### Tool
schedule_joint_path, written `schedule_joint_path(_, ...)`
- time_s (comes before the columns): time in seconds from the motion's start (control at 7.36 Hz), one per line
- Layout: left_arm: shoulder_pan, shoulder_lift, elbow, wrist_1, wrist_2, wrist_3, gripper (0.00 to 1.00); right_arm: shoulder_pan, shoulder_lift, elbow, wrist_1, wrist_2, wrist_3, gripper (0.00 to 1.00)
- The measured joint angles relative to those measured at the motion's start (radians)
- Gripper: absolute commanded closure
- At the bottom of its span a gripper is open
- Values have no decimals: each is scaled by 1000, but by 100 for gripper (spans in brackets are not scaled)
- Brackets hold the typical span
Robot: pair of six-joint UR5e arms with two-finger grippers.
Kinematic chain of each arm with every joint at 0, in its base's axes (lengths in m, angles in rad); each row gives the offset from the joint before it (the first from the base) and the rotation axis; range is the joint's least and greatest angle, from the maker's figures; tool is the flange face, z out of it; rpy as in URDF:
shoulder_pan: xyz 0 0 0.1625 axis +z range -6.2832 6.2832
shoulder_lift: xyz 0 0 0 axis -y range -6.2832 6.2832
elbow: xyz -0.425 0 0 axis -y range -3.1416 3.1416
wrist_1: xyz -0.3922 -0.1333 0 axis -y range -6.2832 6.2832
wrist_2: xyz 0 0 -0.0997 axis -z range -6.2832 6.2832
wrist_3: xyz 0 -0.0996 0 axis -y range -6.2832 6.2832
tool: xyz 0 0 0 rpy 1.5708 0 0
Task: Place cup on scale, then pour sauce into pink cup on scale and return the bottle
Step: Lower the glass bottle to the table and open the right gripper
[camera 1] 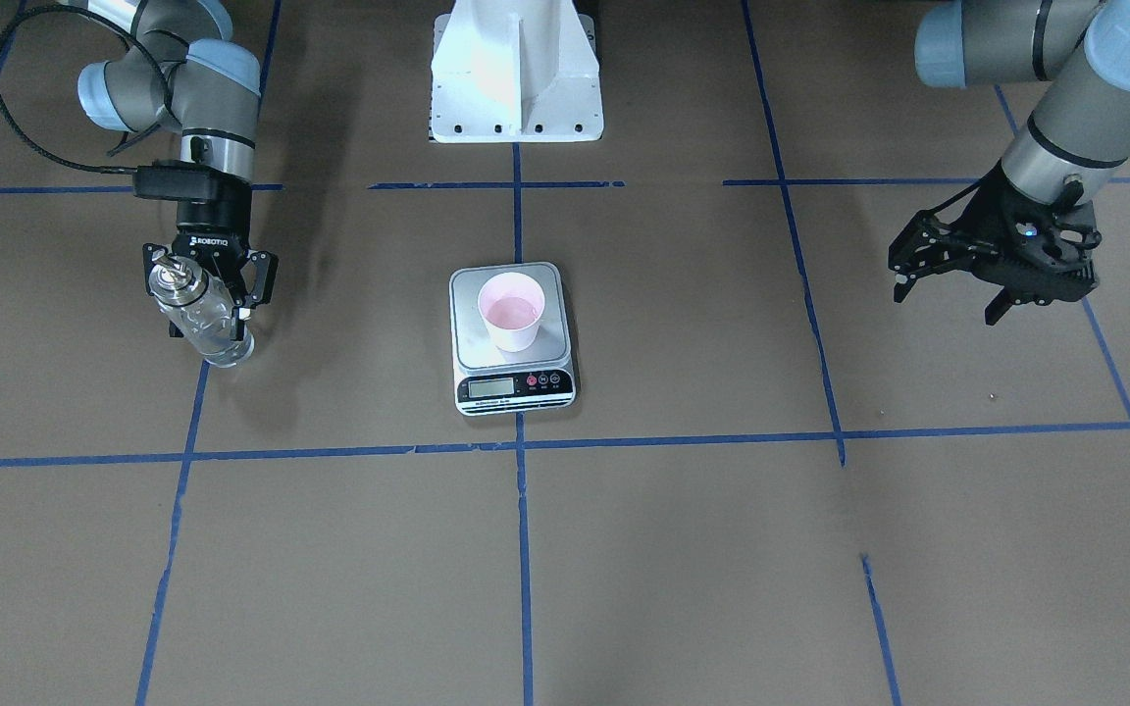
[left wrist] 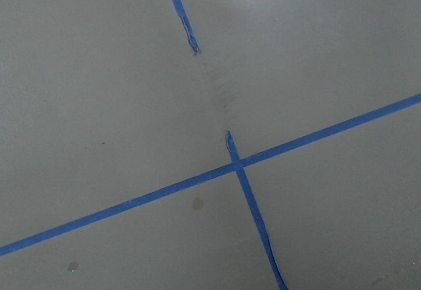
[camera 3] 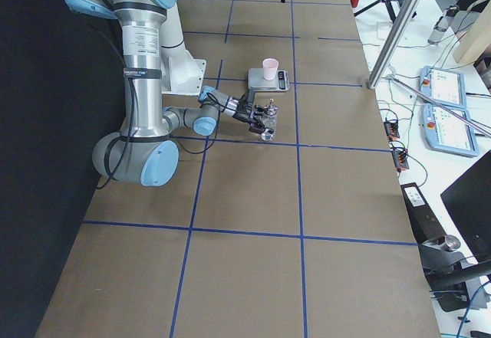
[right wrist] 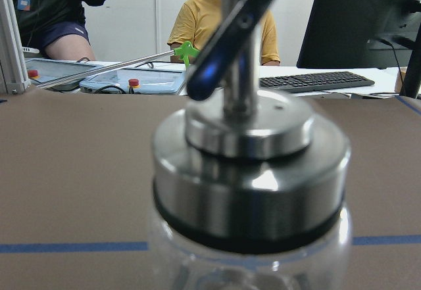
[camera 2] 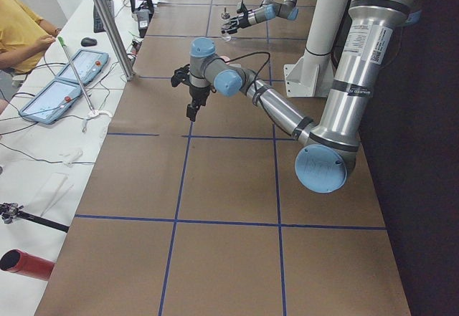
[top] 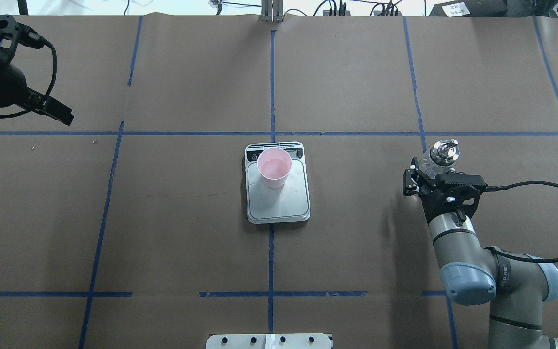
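The pink cup [camera 1: 511, 314] stands upright on the silver scale [camera 1: 467, 345], near its display end; it also shows in the overhead view [top: 274, 168]. A shallow clear liquid seems to lie in it. My right gripper [camera 1: 210, 324] is shut on the clear glass bottle [camera 1: 200, 316], well off to the scale's side. The bottle stands about upright with its base at or just above the table, and its silver cap [top: 444, 151] and spout point up. The cap fills the right wrist view [right wrist: 250, 165]. My left gripper [camera 1: 948, 297] is open and empty, held above the table far on the other side.
The white robot base [camera 1: 516, 88] stands behind the scale. Blue tape lines [left wrist: 240, 165] cross the brown paper table. Operators, tablets and a keyboard [right wrist: 309, 79] lie beyond the table's far edge. A metal post [camera 3: 399, 24] stands at that edge.
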Motion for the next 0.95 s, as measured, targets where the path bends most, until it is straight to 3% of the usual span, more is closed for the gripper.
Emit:
schedule_joint_path(0.81, -1, -4, -2, 1, 1, -1, 0, 0, 1, -8, 0, 11, 13, 100)
schedule_joint_path(0.95, -1, -4, -2, 1, 1, -1, 0, 0, 1, -8, 0, 16, 13, 78)
